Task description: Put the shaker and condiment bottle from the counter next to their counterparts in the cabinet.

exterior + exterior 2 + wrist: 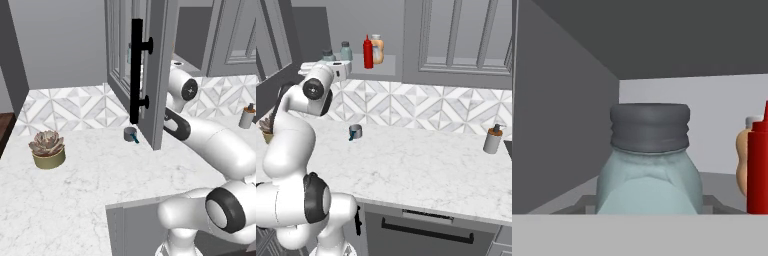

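Presently, item one, the shaker [649, 160]: pale blue-grey jar with grey cap, up at the cabinet [456, 40] shelf, close before the gripper [331, 67], which appears pinched on it, though the fingertips are hidden. Item two, the condiment bottle [368, 52]: red, already standing on the shelf beside an orange bottle [376, 48] and a second shaker [346, 50]. Remaining, by judgement: setting down and releasing the shaker; the counter [421, 165] keeps a grey cup [355, 131] and soap dispenser [492, 139].

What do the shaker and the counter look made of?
Shaker: looks like pale blue-grey translucent glass or plastic, judging by soft shading through its body; the cap is matte dark grey, maybe plastic. Counter: white, grey-veined, so apparently marble, smooth finish.
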Tool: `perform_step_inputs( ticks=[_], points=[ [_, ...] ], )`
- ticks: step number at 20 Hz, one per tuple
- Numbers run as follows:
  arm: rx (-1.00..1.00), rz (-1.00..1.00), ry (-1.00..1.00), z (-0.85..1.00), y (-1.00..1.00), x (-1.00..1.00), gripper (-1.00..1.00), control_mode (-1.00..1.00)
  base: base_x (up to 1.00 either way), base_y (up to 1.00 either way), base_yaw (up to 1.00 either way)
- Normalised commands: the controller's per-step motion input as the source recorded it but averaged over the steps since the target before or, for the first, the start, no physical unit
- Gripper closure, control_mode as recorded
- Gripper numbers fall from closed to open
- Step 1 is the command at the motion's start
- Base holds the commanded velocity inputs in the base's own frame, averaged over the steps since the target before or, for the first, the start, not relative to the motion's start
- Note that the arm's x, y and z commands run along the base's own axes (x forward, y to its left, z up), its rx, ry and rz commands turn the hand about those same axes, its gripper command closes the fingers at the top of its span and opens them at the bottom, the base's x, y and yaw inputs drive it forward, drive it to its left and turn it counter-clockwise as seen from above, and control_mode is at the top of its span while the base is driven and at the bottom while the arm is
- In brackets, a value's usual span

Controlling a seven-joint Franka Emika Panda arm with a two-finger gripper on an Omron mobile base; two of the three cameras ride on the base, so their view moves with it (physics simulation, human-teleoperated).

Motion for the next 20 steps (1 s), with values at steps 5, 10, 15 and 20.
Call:
perform_step_inputs(
  ticks=[5,10,15,20],
  points=[
    [0.00,0.00,0.00,0.00,0.01,0.01,1.00,-1.00,0.00,0.00,0.00],
    [-0.04,0.00,0.00,0.00,0.08,0.14,1.00,-1.00,0.00,0.00,0.00],
    [-0.02,0.00,0.00,0.00,0.04,0.08,1.00,-1.00,0.00,0.00,0.00],
    [0.00,0.00,0.00,0.00,0.00,0.10,1.00,-1.00,0.00,0.00,0.00]
  ],
)
